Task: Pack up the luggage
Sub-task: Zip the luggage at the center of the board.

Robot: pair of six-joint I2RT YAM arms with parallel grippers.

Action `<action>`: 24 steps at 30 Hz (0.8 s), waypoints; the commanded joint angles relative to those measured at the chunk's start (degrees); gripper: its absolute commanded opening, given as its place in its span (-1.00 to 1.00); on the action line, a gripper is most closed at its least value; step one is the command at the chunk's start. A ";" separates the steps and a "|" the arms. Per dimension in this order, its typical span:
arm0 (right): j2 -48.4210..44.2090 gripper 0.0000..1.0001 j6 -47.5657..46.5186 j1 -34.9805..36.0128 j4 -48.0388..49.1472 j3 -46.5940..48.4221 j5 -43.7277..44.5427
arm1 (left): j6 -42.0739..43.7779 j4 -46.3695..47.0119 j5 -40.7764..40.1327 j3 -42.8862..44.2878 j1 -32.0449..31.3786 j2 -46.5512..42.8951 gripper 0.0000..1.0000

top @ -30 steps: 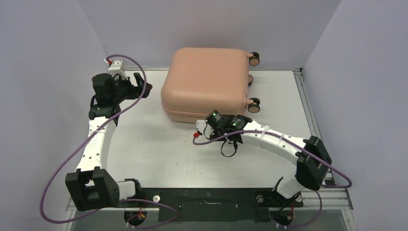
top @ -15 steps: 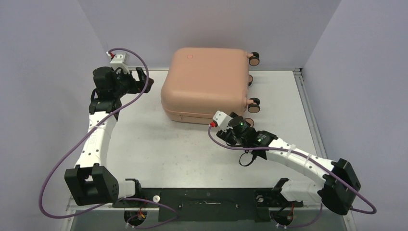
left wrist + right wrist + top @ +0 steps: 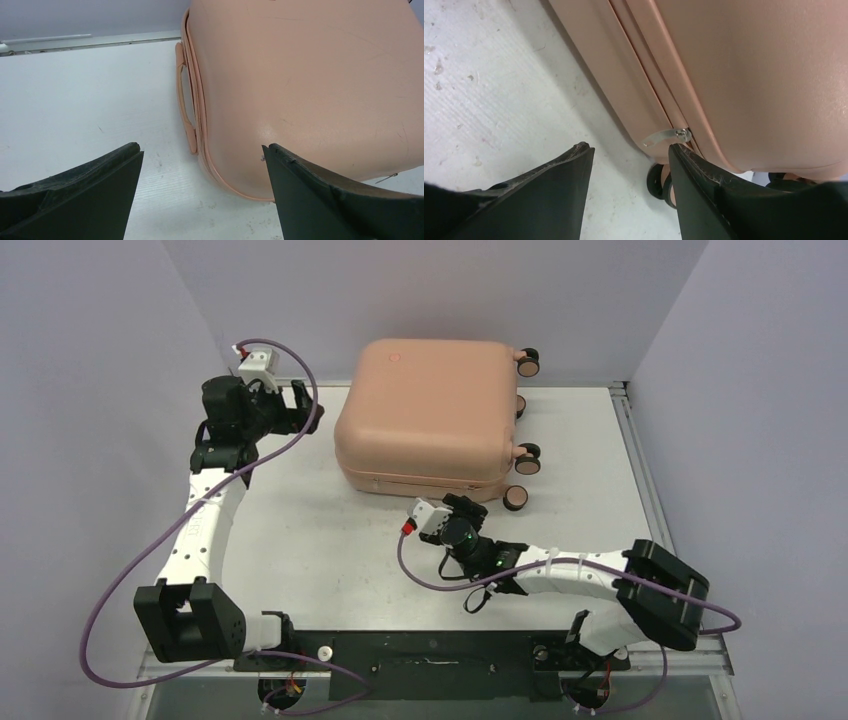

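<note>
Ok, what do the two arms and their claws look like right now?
Both arms match: the left arm and right arm have white link shells between blocky black joints. A purple cable loops along each to a small white camera box with a red plug. The left claw and right claw each have two dark, wedge-shaped fingers.

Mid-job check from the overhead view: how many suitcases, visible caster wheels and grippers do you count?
luggage: 1
caster wheels: 4, one barely showing
grippers: 2 (left gripper, right gripper)
Total: 7
</note>
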 commanded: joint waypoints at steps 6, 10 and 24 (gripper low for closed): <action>11.81 0.12 -12.02 0.10 24.84 -2.33 12.78 | 0.86 0.57 -0.33 1.96 -0.75 -1.91 0.92; 11.33 0.08 -10.59 -4.75 22.73 -2.67 12.97 | 0.74 0.75 0.03 1.58 -0.73 -2.36 0.92; -0.34 -0.89 -10.21 -15.36 18.74 -7.65 4.82 | -1.64 3.07 1.99 0.25 -0.84 -1.20 0.92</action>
